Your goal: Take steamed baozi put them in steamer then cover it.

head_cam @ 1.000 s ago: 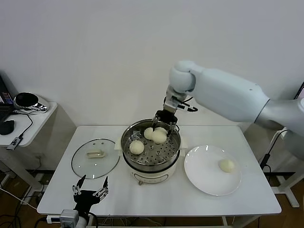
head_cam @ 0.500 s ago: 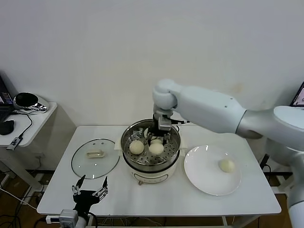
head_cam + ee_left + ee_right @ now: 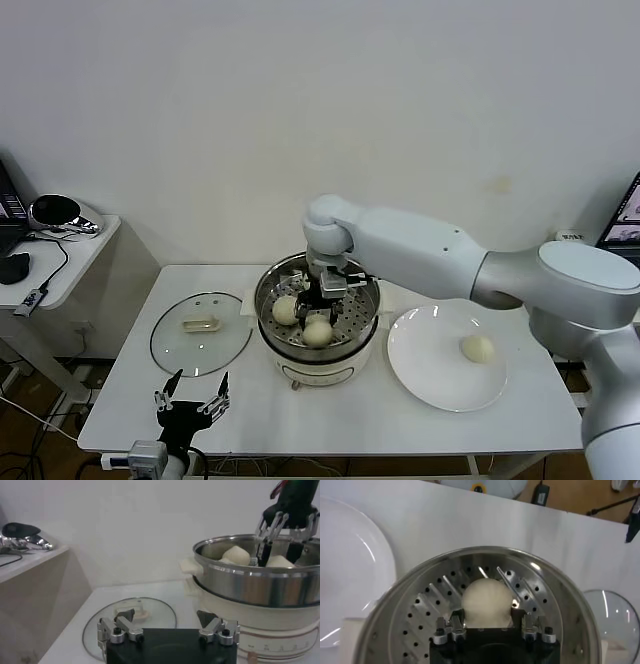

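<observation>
The steamer (image 3: 268,345) stands mid-table, a steel pot on a cream base. My right gripper (image 3: 322,308) reaches down into it and is shut on a baozi (image 3: 317,333) near the front of the perforated tray. In the right wrist view the fingers (image 3: 456,618) flank that baozi (image 3: 487,597) low over the tray. A second baozi (image 3: 285,310) lies at the tray's left. One more baozi (image 3: 478,348) lies on the white plate (image 3: 430,365). My left gripper (image 3: 188,405) is open and empty near the table's front left edge.
The glass lid (image 3: 200,340) lies flat on the table left of the steamer, also in the left wrist view (image 3: 150,611). A side table with a laptop and cables stands far left. The wall is close behind the table.
My right gripper has moved with the baozi from the back right of the steamer toward its front left and lower onto the tray. The left arm has not moved.
</observation>
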You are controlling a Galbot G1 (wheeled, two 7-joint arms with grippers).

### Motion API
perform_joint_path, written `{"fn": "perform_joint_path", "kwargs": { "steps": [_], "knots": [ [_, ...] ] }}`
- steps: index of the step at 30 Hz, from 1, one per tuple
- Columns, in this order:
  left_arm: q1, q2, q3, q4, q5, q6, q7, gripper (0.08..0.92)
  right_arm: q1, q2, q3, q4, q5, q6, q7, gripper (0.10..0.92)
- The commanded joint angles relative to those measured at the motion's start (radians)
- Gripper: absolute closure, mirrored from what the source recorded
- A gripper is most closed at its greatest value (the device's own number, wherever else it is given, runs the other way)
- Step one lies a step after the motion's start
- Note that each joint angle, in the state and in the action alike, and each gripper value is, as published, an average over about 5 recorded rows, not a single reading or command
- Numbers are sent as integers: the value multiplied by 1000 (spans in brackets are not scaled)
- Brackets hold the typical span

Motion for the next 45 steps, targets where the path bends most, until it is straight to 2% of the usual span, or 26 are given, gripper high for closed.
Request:
{"fn": "perform_joint_path", "kwargs": {
  "steps": [1,7,13,16,23,25,28,35,45],
  "knots": [
    [0,1,1,3,0,0,0,177,-23,14,2,-3,-24,20,11,440],
    [0,0,2,6,1,0,0,177,0,0,3,14,-19,-20,48,415],
    [-7,0,3,14,2,1,2,177,117,-46,13,54,63,-231,17,260],
    [-8,4,3,18,2,1,2,177,197,-109,-9,78,142,-392,47,213],
    [-14,16,10,23,-1,3,5,177,296,-344,-38,134,354,-896,126,203],
    [-15,23,13,25,-5,5,7,177,306,-413,-42,161,368,-1033,132,203],
    [-18,31,19,31,-10,9,10,177,293,-506,-36,185,372,-1159,125,203],
    [-4,52,26,48,-10,9,7,177,103,-671,81,151,302,-1204,93,203],
    [15,38,15,43,-20,18,17,177,-207,-772,295,170,132,-1165,57,203]
  ]
}}
